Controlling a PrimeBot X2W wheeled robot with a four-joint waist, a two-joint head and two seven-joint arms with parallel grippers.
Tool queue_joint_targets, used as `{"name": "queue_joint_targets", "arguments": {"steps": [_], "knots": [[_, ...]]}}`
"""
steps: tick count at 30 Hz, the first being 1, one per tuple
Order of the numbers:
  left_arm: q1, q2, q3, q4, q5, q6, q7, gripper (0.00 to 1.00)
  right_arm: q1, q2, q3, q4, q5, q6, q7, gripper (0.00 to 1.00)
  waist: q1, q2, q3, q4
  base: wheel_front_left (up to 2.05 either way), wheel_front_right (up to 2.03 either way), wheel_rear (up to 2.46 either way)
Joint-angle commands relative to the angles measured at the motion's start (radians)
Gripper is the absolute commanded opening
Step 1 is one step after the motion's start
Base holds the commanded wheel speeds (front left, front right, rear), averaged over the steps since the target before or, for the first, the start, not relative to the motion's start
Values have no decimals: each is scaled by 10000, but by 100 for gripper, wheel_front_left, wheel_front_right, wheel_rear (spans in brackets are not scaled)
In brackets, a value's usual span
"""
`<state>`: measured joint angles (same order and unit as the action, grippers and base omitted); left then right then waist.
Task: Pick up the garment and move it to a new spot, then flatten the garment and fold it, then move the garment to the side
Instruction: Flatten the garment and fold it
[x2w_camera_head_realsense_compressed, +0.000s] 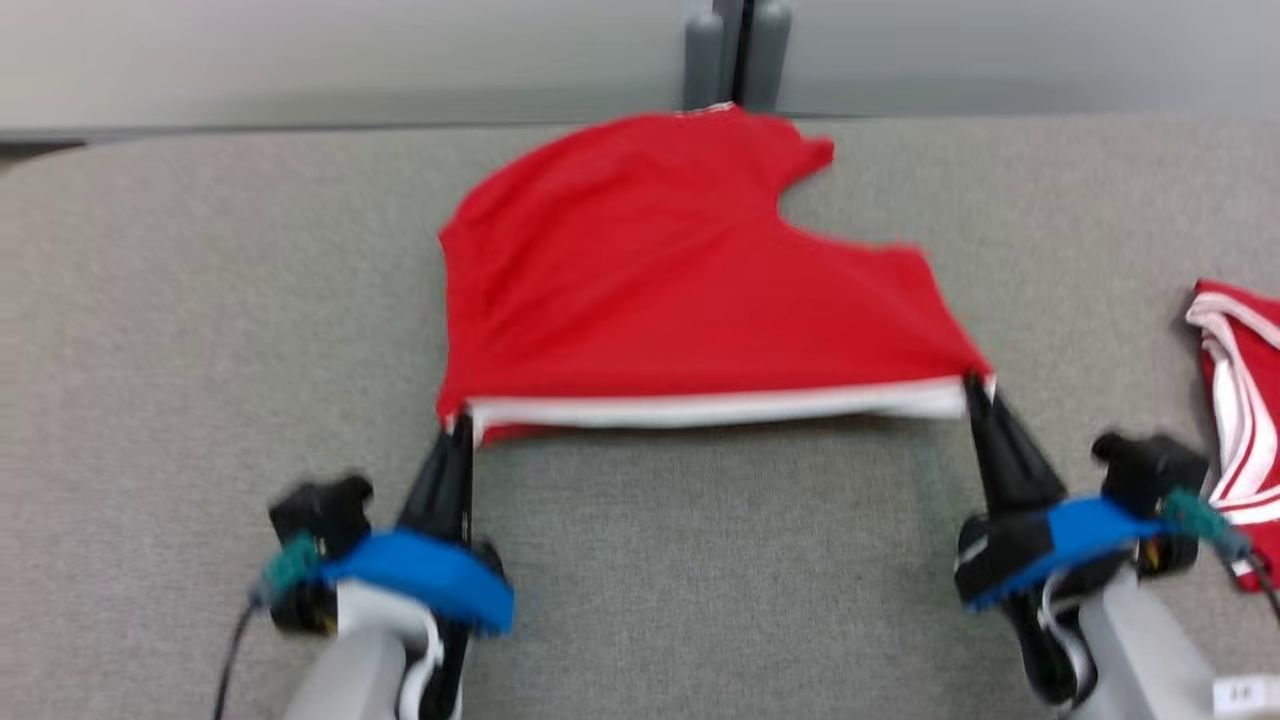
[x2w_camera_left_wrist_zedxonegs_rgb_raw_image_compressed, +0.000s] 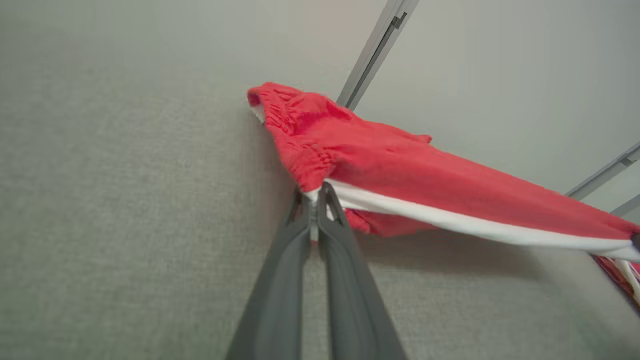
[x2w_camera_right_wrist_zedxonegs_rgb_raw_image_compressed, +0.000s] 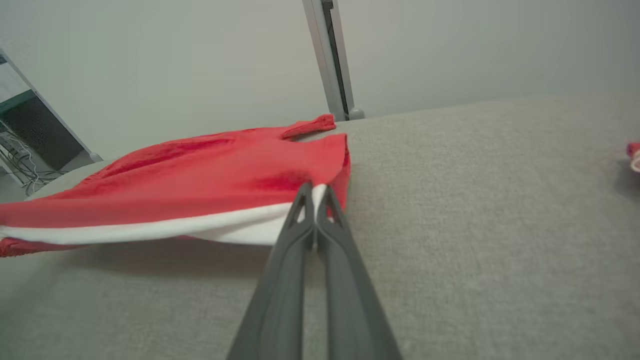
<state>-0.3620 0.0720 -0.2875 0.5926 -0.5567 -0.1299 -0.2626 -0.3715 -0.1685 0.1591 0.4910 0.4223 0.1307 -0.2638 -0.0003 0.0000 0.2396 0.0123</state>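
A red garment (x2w_camera_head_realsense_compressed: 660, 270) with a white band along its near edge is stretched between my two grippers above the grey table (x2w_camera_head_realsense_compressed: 200, 300). My left gripper (x2w_camera_head_realsense_compressed: 460, 425) is shut on the garment's near left corner, and my right gripper (x2w_camera_head_realsense_compressed: 975, 385) is shut on its near right corner. The near edge is lifted off the table and casts a shadow; the far part of the cloth rests on the surface. In the left wrist view the fingertips (x2w_camera_left_wrist_zedxonegs_rgb_raw_image_compressed: 325, 192) pinch the white band of the garment (x2w_camera_left_wrist_zedxonegs_rgb_raw_image_compressed: 400, 170). The right wrist view shows the same grip (x2w_camera_right_wrist_zedxonegs_rgb_raw_image_compressed: 314, 192) on the garment (x2w_camera_right_wrist_zedxonegs_rgb_raw_image_compressed: 210, 175).
Another red and white piece of clothing (x2w_camera_head_realsense_compressed: 1235, 400) lies at the table's right edge, close to my right wrist. A grey post (x2w_camera_head_realsense_compressed: 735, 50) stands behind the table's far edge. Bare grey tabletop lies to the left and in front of the garment.
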Motion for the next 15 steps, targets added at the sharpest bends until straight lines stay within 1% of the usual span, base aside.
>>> {"name": "queue_joint_targets", "arguments": {"steps": [1, 4, 8, 12, 15], "knots": [[380, 10, 97, 20, -69, -5, -24, 0, 365, 15, -13, -7, 101, 1, -7, 0, 3, 0, -342, -158, 0, 0, 0], [1466, -81, 19, 17, -41, -6, -26, 0, 1243, 95, 21, -34, 236, 1, -7, 0, 3, 0, -972, -139, 0, 0, 0], [2568, -120, 242, -67, -128, -6, -26, 0, 2225, 186, -17, -167, 338, -1, -6, 0, 3, 0, -1661, -55, 0, 0, 0], [3378, -152, 216, -264, -116, -7, -25, 0, 3110, 113, 197, -378, 471, -1, -6, 0, 3, 0, -2148, 86, 0, 0, 0], [3794, -164, 328, -663, -73, -7, -26, 0, 3608, -13, 262, -662, 556, -2, -6, 0, 3, 0, -2284, 169, 0, 0, 0]]}}
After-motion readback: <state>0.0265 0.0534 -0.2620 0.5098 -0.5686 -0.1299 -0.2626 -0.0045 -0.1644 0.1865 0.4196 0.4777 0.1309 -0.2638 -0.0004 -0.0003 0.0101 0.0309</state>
